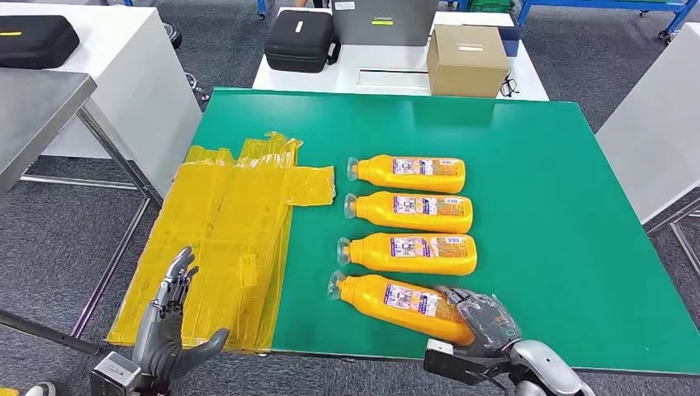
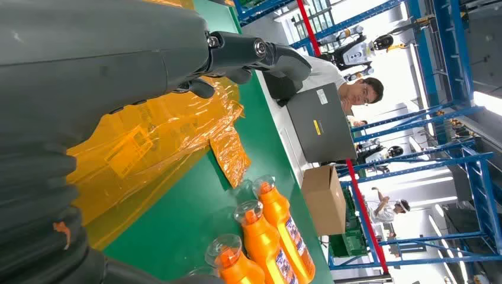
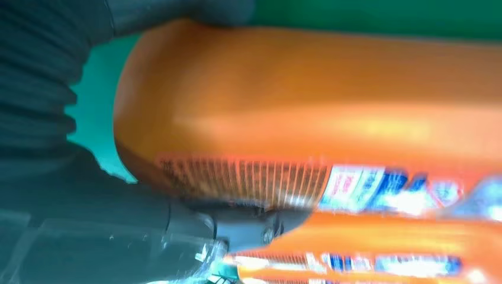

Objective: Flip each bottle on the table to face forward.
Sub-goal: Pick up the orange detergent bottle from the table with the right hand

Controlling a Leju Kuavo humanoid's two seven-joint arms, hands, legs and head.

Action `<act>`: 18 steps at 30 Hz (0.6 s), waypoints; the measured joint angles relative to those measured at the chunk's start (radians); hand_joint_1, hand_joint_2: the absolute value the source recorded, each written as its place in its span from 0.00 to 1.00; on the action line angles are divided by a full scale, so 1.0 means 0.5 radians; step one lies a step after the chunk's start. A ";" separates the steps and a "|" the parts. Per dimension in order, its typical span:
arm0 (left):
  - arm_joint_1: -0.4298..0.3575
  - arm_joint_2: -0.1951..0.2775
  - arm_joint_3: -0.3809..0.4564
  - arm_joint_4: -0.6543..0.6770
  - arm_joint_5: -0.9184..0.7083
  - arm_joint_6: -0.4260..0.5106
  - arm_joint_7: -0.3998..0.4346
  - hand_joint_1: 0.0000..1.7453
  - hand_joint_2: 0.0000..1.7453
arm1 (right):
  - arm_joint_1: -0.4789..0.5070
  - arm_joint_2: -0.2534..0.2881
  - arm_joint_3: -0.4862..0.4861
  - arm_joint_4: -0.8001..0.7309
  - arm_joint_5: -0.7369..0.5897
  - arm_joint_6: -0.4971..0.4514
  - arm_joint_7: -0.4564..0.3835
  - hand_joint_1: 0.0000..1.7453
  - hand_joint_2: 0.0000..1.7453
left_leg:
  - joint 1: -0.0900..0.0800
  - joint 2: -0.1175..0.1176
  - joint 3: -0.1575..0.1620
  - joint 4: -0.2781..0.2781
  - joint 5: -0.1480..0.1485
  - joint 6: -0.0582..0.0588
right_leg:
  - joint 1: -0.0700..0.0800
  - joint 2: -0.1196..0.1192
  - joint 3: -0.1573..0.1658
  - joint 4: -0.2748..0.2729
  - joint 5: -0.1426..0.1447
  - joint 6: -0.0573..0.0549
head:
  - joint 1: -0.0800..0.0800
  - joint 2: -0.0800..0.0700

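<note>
My right hand (image 1: 487,323) is wrapped round the base end of the nearest bottle (image 1: 396,302), fingers over the top and thumb under, so I am holding it. It lies slightly askew on the green desk (image 1: 561,206), close to the front edge, its clear cap pointing away from my palm toward my left side. My right wrist camera is blurred, but it shows the orange body (image 3: 308,112) filling my grip, with a barcode and label along one side.

The risks, as I judge them: I hold only the bottom end, so the long body could swing or slip as I roll it, and the smooth plastic gives little purchase. Being so near the edge, a dropped bottle could go off the desk. A wide turn could also knock the second bottle (image 1: 409,253), which lies just beyond my fingers.

My left hand (image 1: 169,326) hovers open, fingers spread, holding nothing, above the crumpled yellow sheet (image 1: 223,239) on the far side of the bottle from my right hand.

Beyond the second lie the third bottle (image 1: 410,211) and the fourth bottle (image 1: 407,173), in a row, caps the same way. Farther still, past the desk, stands a cardboard box (image 1: 466,59).
</note>
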 joint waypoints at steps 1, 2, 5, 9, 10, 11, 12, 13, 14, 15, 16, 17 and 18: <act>0.000 0.000 0.000 0.001 0.001 0.000 0.000 0.00 1.00 | -0.003 0.011 -0.012 0.000 -0.023 -0.014 -0.010 1.00 1.00 | 0.000 0.000 0.000 0.000 0.000 0.000 | 0.000 0.000 0.000 0.000 0.000 0.000 | 0.000 0.000; 0.000 0.000 0.000 0.001 0.001 0.000 0.000 0.00 1.00 | -0.007 0.023 -0.025 0.000 -0.046 -0.024 -0.020 1.00 1.00 | 0.000 0.000 0.000 0.000 0.000 0.000 | 0.000 0.000 0.000 0.000 0.000 0.000 | 0.000 0.000; -0.001 0.000 0.000 0.003 0.008 0.000 0.000 0.00 1.00 | -0.032 0.085 -0.105 0.000 -0.184 -0.061 -0.080 1.00 1.00 | 0.000 0.000 -0.001 0.000 0.000 0.000 | 0.000 0.000 -0.001 0.000 0.000 0.000 | 0.000 0.000; -0.005 0.000 -0.006 0.008 0.013 0.005 0.000 0.00 1.00 | -0.066 0.156 -0.196 0.001 -0.329 -0.061 -0.168 1.00 1.00 | 0.000 0.000 -0.001 0.000 0.000 0.000 | 0.000 0.000 -0.002 0.000 0.000 0.000 | 0.000 0.000; -0.008 0.000 -0.009 0.011 0.012 0.005 0.000 0.00 1.00 | -0.074 0.170 -0.209 0.002 -0.349 -0.057 -0.185 1.00 1.00 | 0.000 0.000 -0.001 0.000 0.000 0.000 | 0.000 0.000 -0.002 0.000 0.000 0.000 | 0.000 0.000; -0.010 0.000 -0.011 0.015 0.011 0.005 0.000 0.00 1.00 | -0.082 0.182 -0.220 0.004 -0.364 -0.052 -0.199 1.00 1.00 | 0.000 0.000 -0.002 0.000 0.000 0.000 | 0.000 0.000 -0.002 0.000 0.000 0.000 | 0.000 0.000; -0.012 0.000 -0.013 0.017 0.009 0.003 0.000 0.00 1.00 | -0.089 0.194 -0.230 0.007 -0.380 -0.046 -0.212 1.00 1.00 | 0.000 0.000 -0.002 0.000 0.000 0.000 | 0.000 0.000 -0.003 0.000 0.000 0.000 | 0.000 0.000; -0.015 0.000 -0.014 0.018 0.008 0.000 0.000 0.00 1.00 | -0.096 0.206 -0.238 0.010 -0.395 -0.039 -0.225 1.00 1.00 | 0.000 0.000 -0.003 0.000 0.000 0.000 | 0.000 0.000 -0.003 0.000 0.000 0.000 | 0.000 0.000; -0.018 -0.001 -0.015 0.019 0.006 -0.004 0.000 0.00 1.00 | -0.102 0.216 -0.243 0.013 -0.410 -0.029 -0.238 1.00 1.00 | 0.000 0.000 -0.003 0.000 0.000 0.000 | 0.000 0.000 -0.003 0.000 0.000 0.000 | 0.000 0.000; -0.022 -0.002 -0.015 0.020 0.003 -0.010 0.000 0.00 1.00 | -0.109 0.225 -0.246 0.016 -0.428 -0.018 -0.253 1.00 1.00 | 0.000 0.000 -0.003 0.000 0.000 0.000 | 0.000 0.000 -0.003 0.000 0.000 0.000 | 0.000 0.000; -0.026 -0.004 -0.015 0.020 0.002 -0.016 0.000 0.00 1.00 | -0.114 0.233 -0.248 0.019 -0.446 -0.006 -0.267 1.00 1.00 | 0.000 0.000 -0.003 0.000 0.000 0.000 | 0.000 0.000 -0.003 0.000 0.000 0.000 | 0.000 0.000; -0.030 -0.007 -0.016 0.020 0.001 -0.022 0.000 0.00 1.00 | -0.119 0.239 -0.249 0.021 -0.464 0.006 -0.281 1.00 1.00 | 0.000 0.000 -0.003 0.000 0.000 0.000 | 0.000 0.000 -0.003 0.000 0.000 0.000 | 0.000 0.000; -0.033 -0.010 -0.016 0.020 0.001 -0.029 0.000 0.00 1.00 | -0.124 0.246 -0.250 0.023 -0.481 0.018 -0.294 1.00 1.00 | 0.000 0.000 -0.004 0.000 0.000 0.000 | 0.000 0.000 -0.004 0.000 0.000 0.000 | 0.000 0.000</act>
